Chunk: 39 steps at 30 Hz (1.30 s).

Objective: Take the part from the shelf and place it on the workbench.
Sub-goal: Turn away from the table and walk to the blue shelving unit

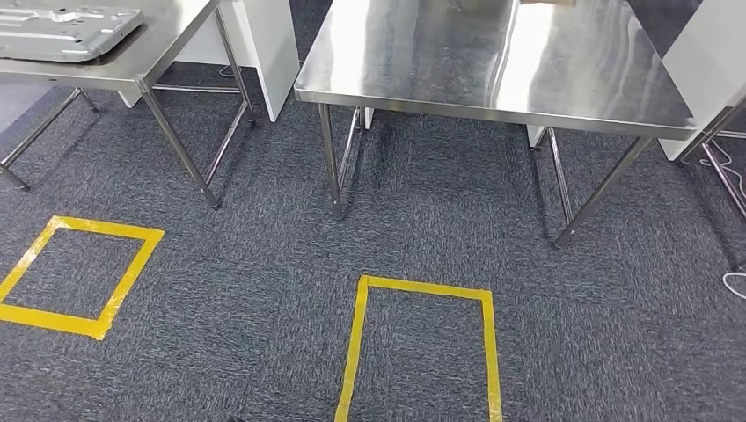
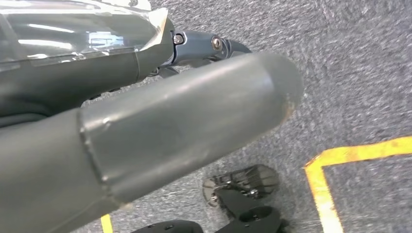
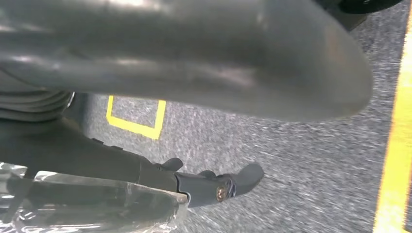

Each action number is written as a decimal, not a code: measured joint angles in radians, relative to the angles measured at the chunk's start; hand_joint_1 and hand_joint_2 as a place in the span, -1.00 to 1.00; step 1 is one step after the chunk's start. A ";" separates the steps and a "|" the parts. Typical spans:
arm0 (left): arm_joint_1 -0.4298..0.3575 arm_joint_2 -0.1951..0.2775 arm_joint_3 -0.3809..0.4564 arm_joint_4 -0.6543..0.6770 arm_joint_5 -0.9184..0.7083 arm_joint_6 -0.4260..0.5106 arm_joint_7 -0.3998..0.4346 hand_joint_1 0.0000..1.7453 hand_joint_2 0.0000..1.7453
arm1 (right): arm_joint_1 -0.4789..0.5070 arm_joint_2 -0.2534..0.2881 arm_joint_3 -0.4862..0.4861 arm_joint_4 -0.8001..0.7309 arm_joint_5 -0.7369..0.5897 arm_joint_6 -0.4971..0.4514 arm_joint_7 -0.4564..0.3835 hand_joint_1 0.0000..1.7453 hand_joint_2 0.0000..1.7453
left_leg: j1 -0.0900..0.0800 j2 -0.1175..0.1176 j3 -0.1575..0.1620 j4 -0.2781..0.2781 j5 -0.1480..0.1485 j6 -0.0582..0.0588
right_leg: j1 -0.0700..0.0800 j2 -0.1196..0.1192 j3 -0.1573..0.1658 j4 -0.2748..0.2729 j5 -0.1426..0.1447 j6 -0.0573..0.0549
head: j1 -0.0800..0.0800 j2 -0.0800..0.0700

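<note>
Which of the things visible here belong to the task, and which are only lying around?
Belong, probably: shiny steel workbench in the centre; flat grey pressed-metal part on the left steel table.
Only around: two yellow tape squares; thin white cable at the right edge.

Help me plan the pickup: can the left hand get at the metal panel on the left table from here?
Probably not. The left hand hangs low over the carpet, while the metal panel lies on the left table beyond a taped square; stepping closer seems needed.
</note>
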 joint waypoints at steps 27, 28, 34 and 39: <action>-0.003 -0.005 0.000 -0.002 -0.009 0.000 0.001 -1.00 -1.00 | 0.000 0.000 0.000 0.000 0.007 0.000 -0.001 -1.00 -1.00 | 0.003 -0.006 0.050 0.013 -0.054 -0.009 | 0.000 -0.003 0.033 -0.190 0.148 0.010 | -0.009 0.000; -0.003 -0.005 0.000 -0.002 -0.009 0.001 0.001 -1.00 -1.00 | 0.000 0.000 0.000 0.000 0.007 0.000 -0.001 -1.00 -1.00 | 0.004 -0.003 0.038 0.012 -0.041 -0.001 | 0.000 -0.002 0.015 -0.142 0.103 0.004 | -0.007 0.000; -0.003 -0.006 0.000 -0.002 -0.013 -0.003 0.002 -1.00 -1.00 | 0.000 -0.002 0.000 0.000 -0.003 0.005 0.000 -1.00 -1.00 | 0.000 0.003 -0.057 0.017 0.033 -0.004 | -0.003 -0.001 0.056 0.014 0.055 0.035 | -0.005 0.000; -0.005 -0.005 0.000 -0.003 -0.014 -0.006 0.002 -1.00 -1.00 | -0.006 -0.003 0.000 0.000 -0.006 0.004 0.000 -1.00 -1.00 | -0.007 0.004 -0.098 0.047 0.074 -0.027 | 0.004 0.001 0.254 -0.279 0.034 0.016 | -0.009 0.000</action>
